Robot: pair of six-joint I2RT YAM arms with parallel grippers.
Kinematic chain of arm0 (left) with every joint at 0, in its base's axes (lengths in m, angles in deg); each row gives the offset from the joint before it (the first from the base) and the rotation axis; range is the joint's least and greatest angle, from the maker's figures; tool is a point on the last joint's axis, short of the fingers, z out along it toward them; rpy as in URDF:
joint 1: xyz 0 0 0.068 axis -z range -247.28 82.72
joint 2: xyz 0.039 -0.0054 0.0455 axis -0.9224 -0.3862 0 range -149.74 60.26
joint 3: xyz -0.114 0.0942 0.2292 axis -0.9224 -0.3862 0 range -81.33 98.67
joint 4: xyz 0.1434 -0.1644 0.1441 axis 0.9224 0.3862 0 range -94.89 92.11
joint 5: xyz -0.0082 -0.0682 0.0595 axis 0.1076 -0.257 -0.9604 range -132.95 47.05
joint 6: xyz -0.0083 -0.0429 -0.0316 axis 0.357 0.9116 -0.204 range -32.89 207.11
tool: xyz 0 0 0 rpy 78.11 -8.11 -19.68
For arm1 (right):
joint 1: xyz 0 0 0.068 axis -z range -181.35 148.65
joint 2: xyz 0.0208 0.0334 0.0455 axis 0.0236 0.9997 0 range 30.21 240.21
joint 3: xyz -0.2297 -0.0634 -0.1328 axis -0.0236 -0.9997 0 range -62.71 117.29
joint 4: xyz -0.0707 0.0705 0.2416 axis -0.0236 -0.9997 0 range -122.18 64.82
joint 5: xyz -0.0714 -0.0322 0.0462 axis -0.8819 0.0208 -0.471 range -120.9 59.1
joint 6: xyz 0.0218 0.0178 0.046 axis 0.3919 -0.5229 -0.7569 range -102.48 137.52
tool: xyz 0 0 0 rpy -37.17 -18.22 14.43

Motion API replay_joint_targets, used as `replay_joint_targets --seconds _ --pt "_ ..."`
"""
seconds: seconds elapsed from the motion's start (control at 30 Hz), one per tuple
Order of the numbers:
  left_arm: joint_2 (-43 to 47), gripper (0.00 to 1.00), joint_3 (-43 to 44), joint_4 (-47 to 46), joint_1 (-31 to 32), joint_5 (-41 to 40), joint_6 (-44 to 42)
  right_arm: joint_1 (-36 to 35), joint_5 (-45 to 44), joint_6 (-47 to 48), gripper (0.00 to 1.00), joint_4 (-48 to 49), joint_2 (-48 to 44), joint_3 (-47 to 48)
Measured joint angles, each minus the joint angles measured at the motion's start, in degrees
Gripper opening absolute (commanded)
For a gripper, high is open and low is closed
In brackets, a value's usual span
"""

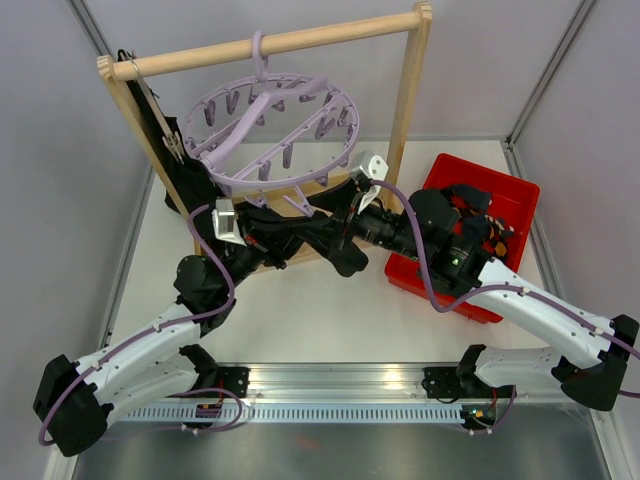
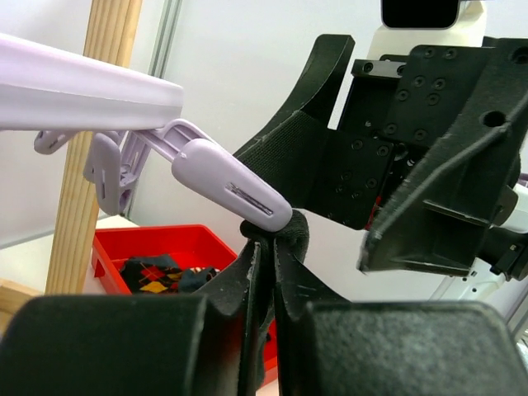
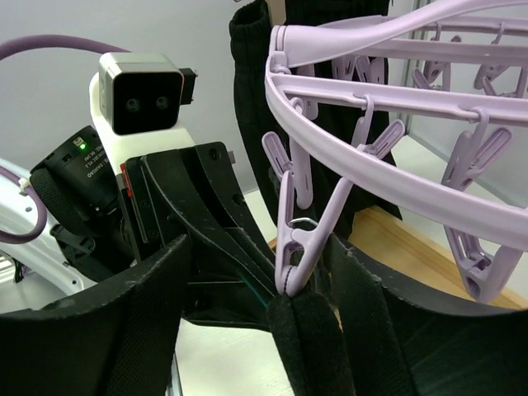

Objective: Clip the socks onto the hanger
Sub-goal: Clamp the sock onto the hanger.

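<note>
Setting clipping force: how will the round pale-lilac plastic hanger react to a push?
Likely swings, since the round pale-lilac plastic hanger hangs only by its hook over the wooden rail. Its dangling clips probably pivot away; they hang from thin links.

White table (image 1: 330,320), pale grey walls (image 1: 500,60), wooden rail frame (image 1: 410,90)

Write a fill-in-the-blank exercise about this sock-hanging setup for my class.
The lilac hanger hangs from a ___ rail.
Spare socks lie in a ___ bin.
The left end effector is shut on a ___ sock.
Missing words: wooden; red; black.
</note>
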Motion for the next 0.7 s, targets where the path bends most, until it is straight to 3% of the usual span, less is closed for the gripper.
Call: replay_joint_targets --seconds 0.3,0.7 --pt "1.2 0.18 0.0 3.34 0.0 -0.85 0.02 -0.09 -0.26 -0.04 0.81 -1.84 -0.02 0.02" --pt "7.34 0.4 -0.35 13.09 0.02 -7.8 -0.09 -0.13 -4.46 -0.57 0.85 -7.5 -0.55 3.02"
